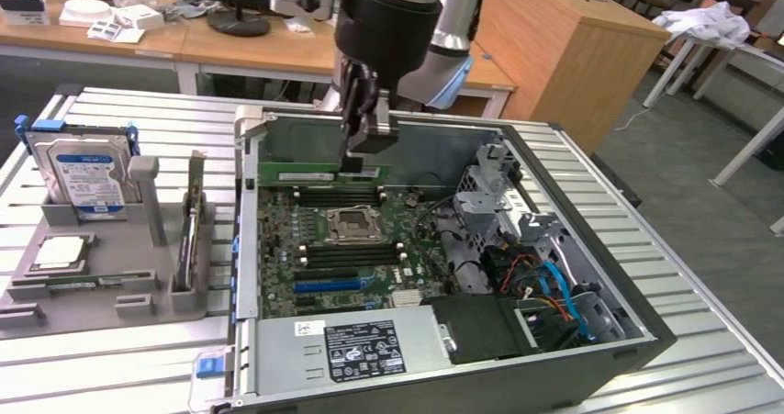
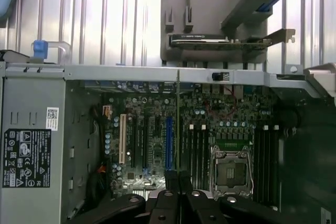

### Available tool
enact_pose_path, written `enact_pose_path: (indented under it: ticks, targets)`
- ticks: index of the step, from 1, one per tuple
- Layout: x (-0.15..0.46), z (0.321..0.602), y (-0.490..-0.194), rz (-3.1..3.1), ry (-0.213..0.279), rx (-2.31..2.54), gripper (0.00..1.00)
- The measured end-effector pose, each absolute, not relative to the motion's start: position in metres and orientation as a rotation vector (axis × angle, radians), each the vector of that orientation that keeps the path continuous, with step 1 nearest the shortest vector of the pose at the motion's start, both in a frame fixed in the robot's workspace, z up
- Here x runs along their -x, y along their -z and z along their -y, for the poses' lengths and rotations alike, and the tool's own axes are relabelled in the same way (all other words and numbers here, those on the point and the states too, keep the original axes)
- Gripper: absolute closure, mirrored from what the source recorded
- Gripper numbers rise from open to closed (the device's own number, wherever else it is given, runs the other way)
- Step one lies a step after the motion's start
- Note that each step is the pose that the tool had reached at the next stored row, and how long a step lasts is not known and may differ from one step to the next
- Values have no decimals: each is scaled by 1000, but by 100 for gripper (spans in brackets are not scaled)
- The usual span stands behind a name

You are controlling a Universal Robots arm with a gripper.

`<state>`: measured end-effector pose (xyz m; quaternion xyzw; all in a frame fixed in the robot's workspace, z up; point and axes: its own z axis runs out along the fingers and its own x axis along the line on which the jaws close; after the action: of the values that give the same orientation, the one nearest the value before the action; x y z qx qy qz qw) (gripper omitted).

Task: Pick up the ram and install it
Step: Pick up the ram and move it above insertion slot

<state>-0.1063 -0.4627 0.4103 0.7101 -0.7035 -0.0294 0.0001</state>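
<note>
Now we see the tool [image 1: 354,162] clamped narrow on the ram [image 1: 307,172], its long axis parallel to the black memory slots [image 1: 330,195] just beneath the tool.

Wooden desks [image 1: 245,51] stand on grey floor [image 1: 667,148].

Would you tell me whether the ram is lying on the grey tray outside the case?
No, the hand holds the ram inside the open case, over the motherboard.
</note>
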Motion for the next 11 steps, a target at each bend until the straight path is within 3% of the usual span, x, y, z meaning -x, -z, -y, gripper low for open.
enact_pose_path:
  ticks: [11]
  targets:
    - [81,463,-410,2209,93,-2232,88]
